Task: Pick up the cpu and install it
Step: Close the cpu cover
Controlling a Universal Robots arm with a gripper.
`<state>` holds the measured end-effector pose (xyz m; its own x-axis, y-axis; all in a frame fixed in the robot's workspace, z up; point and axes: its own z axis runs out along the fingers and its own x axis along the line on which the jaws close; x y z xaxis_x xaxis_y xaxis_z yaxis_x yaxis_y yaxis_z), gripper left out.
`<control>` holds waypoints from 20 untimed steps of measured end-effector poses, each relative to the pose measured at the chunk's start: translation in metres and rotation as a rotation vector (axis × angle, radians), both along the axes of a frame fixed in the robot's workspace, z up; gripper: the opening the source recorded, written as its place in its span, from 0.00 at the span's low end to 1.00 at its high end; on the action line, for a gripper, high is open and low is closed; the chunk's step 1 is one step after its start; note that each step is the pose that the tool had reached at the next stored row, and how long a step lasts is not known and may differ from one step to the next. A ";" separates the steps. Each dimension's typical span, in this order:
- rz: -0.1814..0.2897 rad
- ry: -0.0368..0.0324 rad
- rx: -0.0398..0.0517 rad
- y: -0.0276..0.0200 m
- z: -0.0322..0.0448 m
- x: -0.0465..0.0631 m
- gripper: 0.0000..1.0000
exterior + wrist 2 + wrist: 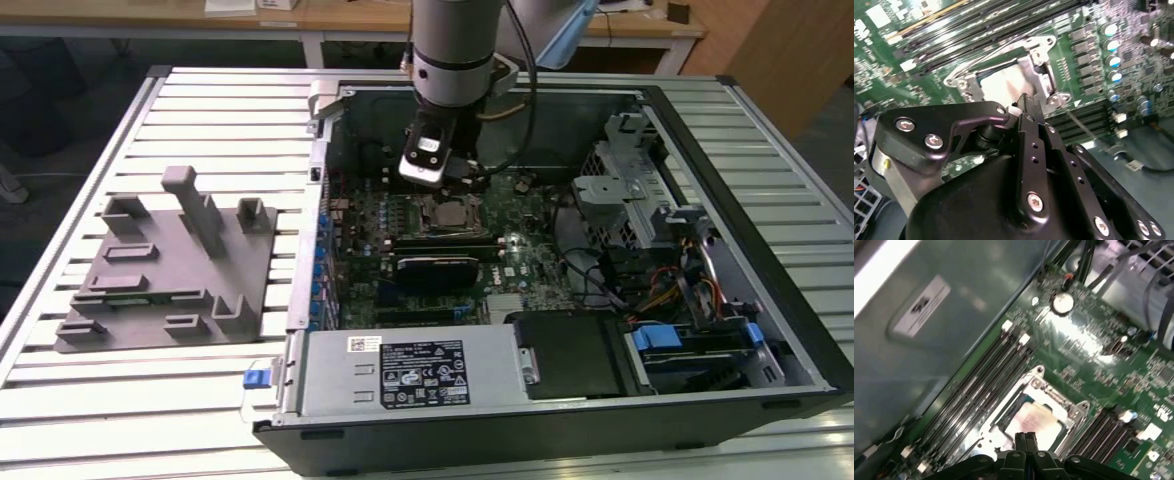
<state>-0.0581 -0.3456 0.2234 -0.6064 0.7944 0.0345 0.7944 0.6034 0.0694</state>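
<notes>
From the exterior view, the arm reaches down from the far side into an open computer case (747,330) lying on a slatted metal table (200,100). The gripper (441,182) hangs over the green motherboard (534,265), just on the far side of the socket (445,211) with its metal frame. What may be the cpu (447,212) shows as a small silvery patch inside that frame, though it is too small here to be sure. On the exterior view's left, well apart from the case, a grey fixture (167,270) with upright posts sits on the table. Near the front of the case lies the grey power supply (400,370) with its labels.

In the second wrist view, the black gripper (1023,102) fills the near part, its two fingers (1029,130) pressed flat together with nothing between them. Their tips sit right over the edge of the cpu (1004,82), whose pale silvery top lies within the socket frame (1041,62). I cannot tell whether the tips touch it. A row of round capacitors (1111,60) stands beside the socket.

In the first wrist view, the closed fingertips (1026,440) meet at the cpu (1036,420), which lies flat in the socket frame (1054,395). Long dark memory slots (984,385) run alongside, and a round coin battery (1062,302) sits farther along the board. The grey case wall (929,340) carries a white sticker (921,305).
</notes>
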 end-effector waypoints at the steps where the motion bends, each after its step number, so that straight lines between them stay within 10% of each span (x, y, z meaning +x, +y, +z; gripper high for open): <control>1: 0.000 0.0000 0.0000 0.0000 -0.0011 -0.002 0.11; 20: 0.000 0.0110 0.0001 -0.0012 -0.0206 -0.005 0.11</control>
